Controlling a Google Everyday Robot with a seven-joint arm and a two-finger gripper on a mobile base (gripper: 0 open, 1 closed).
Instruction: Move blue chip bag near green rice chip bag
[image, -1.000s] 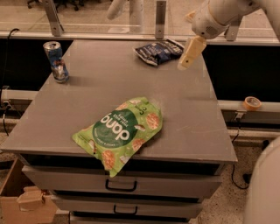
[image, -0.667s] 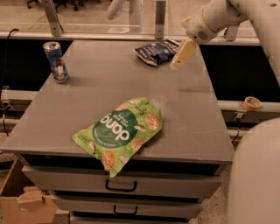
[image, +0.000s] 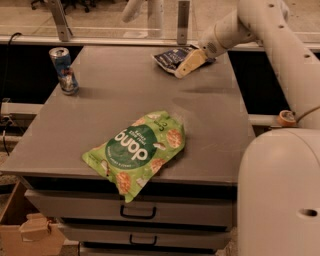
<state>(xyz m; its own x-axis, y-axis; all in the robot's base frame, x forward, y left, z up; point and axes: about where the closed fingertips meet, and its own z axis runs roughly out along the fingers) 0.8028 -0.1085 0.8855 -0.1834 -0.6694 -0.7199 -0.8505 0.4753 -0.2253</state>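
Observation:
The blue chip bag (image: 169, 57), small, dark and crumpled, lies at the far middle of the grey table top (image: 210, 115). My gripper (image: 187, 65) reaches down from the right on the white arm (image: 235, 27) and sits at the bag's right front edge, touching or overlapping it. The green rice chip bag (image: 137, 148), large and flat with white "dang" lettering, lies near the table's front edge, its lower corner hanging over. The two bags are far apart.
A blue-and-silver drink can (image: 64, 70) stands at the far left of the table. Drawers with handles (image: 136, 215) are below the top. A cardboard box (image: 20, 230) sits on the floor at left. My white body (image: 280, 195) fills the lower right.
My gripper has moved left and down, from beside the blue chip bag to its right front edge. The bags and the can have not moved.

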